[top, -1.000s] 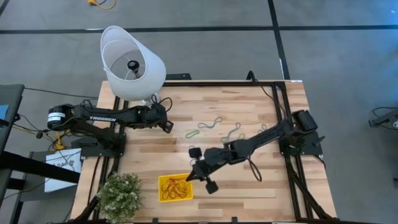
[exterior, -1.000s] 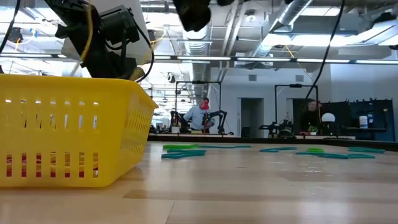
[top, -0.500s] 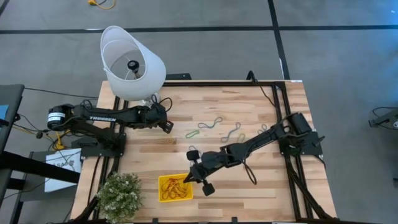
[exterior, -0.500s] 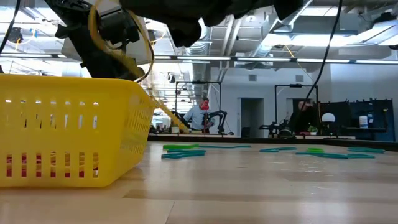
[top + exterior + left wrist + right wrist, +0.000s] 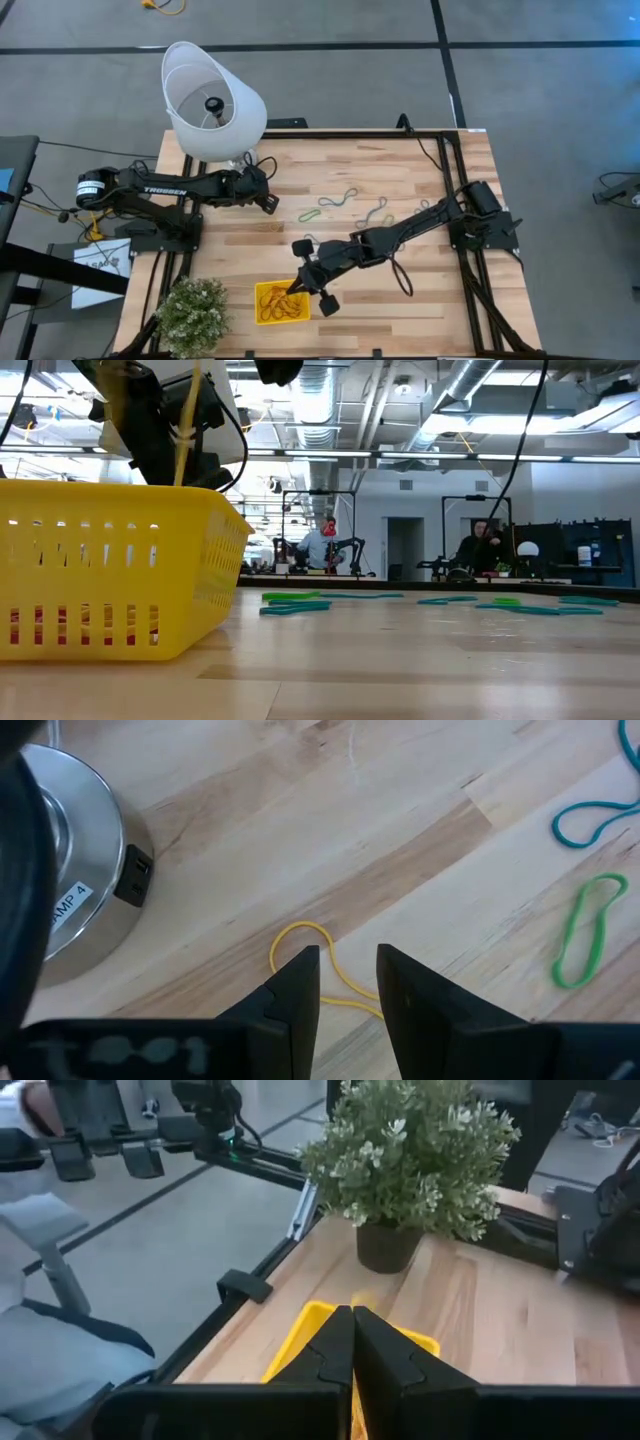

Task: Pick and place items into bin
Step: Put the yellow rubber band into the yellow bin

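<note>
The yellow bin sits near the table's near edge and holds red, orange and yellow bands; in the low view its slotted wall fills the left. My right gripper is above the bin's right part, shut on a yellow rubber band. My left gripper waits open by the lamp base, and its fingers stand over another yellow band lying flat on the wood. Green and blue bands lie flat mid-table. My right gripper pinches the yellow rubber band between its two shut fingers, coming down at a slant from the table's right. The band hangs straight below them, stretched into a thin line, and its lower end drops behind the bin's rim.
A white lampshade on a metal base stands at the far left corner. A potted plant stands left of the bin and shows close ahead in the right wrist view. A black frame edges the table, and people show in the room behind.
My right gripper has moved toward the table's left and near edge, from beside the bin's right rim to above the bin, staying shut. The yellow band, which trailed slanting over the rim half a second ago, now hangs straight down over the bin.
</note>
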`<state>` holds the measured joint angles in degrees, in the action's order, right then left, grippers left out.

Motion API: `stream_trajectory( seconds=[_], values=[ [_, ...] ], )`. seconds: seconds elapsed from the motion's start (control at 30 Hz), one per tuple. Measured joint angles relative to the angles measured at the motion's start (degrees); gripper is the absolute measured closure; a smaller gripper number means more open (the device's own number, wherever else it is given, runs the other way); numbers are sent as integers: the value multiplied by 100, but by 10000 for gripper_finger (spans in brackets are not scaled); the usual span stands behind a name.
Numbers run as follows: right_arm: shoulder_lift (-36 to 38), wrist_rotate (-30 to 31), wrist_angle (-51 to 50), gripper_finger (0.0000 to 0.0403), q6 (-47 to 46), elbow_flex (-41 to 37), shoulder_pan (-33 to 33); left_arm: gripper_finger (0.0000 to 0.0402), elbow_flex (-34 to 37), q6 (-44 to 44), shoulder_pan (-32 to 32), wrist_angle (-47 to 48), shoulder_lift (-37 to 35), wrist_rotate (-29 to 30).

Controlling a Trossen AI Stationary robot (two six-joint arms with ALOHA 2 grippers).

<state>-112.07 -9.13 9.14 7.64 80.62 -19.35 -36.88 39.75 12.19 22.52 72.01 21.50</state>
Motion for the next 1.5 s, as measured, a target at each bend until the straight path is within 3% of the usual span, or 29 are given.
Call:
stream_trajectory(
  seconds=[0.33, 0.73, 0.87, 1.17, 1.5],
  values=[
    [-512, 7, -12, 395, -7, -15, -14, 310, 0, 2, 0, 0, 0, -2],
    [-697, 66, -26, 303, -11, -15, 275, 310, 0, -61, 0, 120, -1, -156],
    [-320, 63, -378, 294, -14, -8, 382, 310, 0, 62, 0, 172, 0, -164],
    [936, 63, -2957, 301, -310, -6, 1009, 310, 2, 656, 2, 234, 229, -304],
    [2163, 48, -4396, 301, -286, -13, 2331, 300, -13, 750, 9, 67, 1551, -123]
  ],
)
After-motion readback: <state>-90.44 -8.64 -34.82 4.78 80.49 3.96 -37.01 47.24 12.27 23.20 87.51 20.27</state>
